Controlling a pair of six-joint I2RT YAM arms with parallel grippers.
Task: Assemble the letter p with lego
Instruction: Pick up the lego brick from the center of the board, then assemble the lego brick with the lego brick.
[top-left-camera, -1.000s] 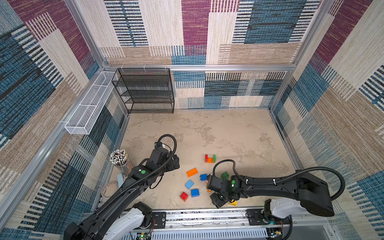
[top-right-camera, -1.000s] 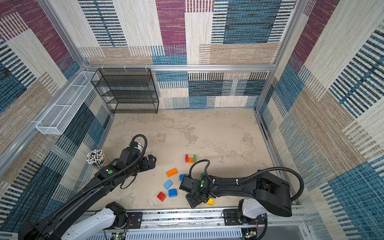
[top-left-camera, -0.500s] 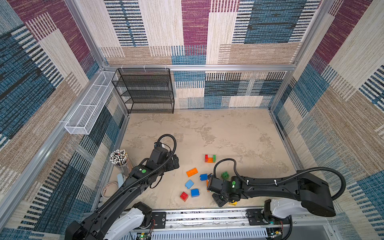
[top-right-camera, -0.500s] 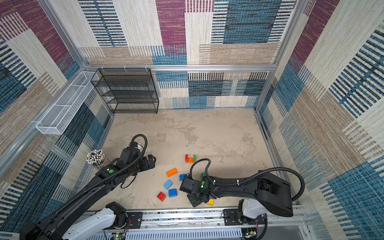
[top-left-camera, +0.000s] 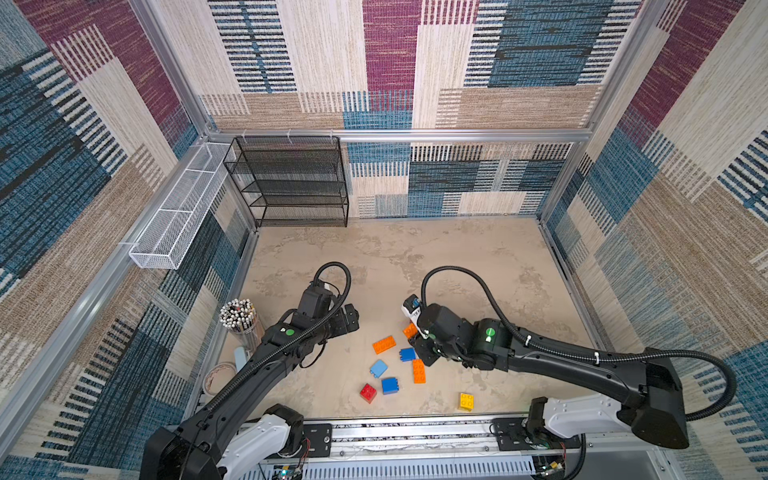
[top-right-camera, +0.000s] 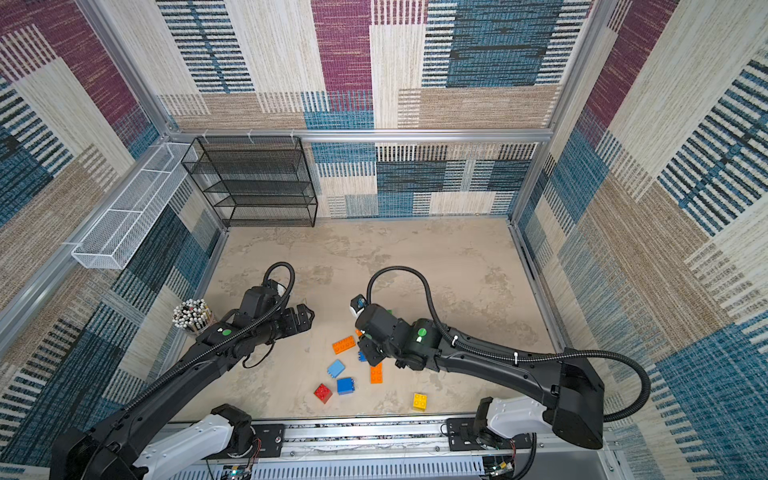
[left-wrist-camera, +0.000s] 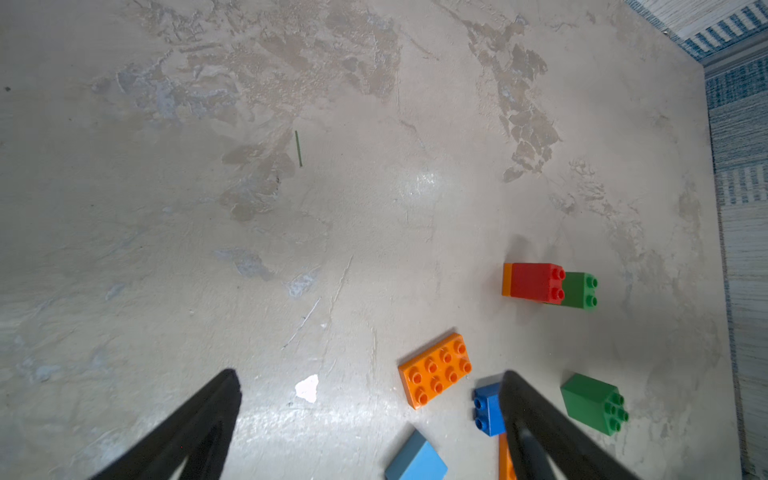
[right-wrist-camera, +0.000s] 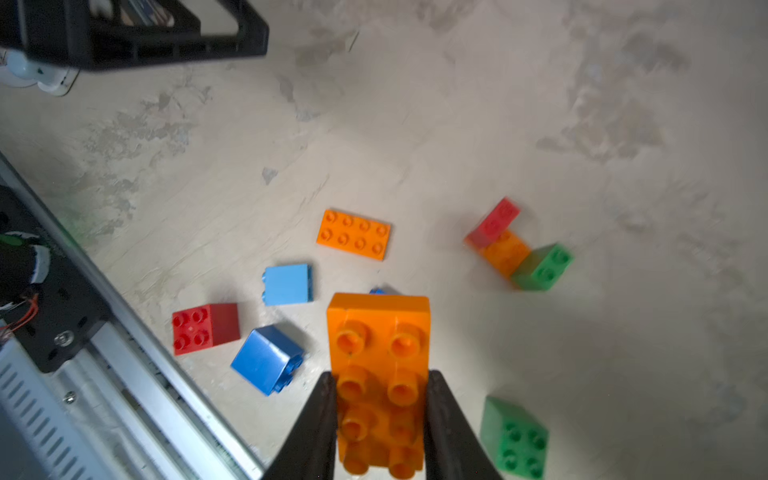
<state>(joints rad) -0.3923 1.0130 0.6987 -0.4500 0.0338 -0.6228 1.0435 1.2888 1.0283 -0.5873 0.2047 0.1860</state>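
My right gripper (right-wrist-camera: 378, 380) is shut on a long orange lego brick (right-wrist-camera: 378, 353), which juts out past the fingertips; in both top views this brick (top-left-camera: 419, 370) (top-right-camera: 376, 372) shows at the gripper (top-left-camera: 426, 353). Loose lego lies around it: two orange bricks (top-left-camera: 383, 344), two blue (top-left-camera: 407, 354) (top-left-camera: 390, 385), a light blue (top-left-camera: 378, 368), a red (top-left-camera: 368, 392), a yellow (top-left-camera: 466, 401). The wrist views add a green brick (right-wrist-camera: 513, 438) and a joined red-orange-green cluster (right-wrist-camera: 505, 249). My left gripper (top-left-camera: 351, 320) (left-wrist-camera: 370, 376) hangs open over bare floor, left of the bricks.
A cup of pencils (top-left-camera: 241, 320) and a tape roll (top-left-camera: 218, 376) stand by the left wall. A black wire rack (top-left-camera: 291, 183) and a white wire basket (top-left-camera: 178, 220) are at the back left. The metal rail (top-left-camera: 415, 432) runs along the front edge.
My right gripper has shut on the long orange brick and moved away from the front rail toward the middle, uncovering the yellow brick. The left arm has barely moved.
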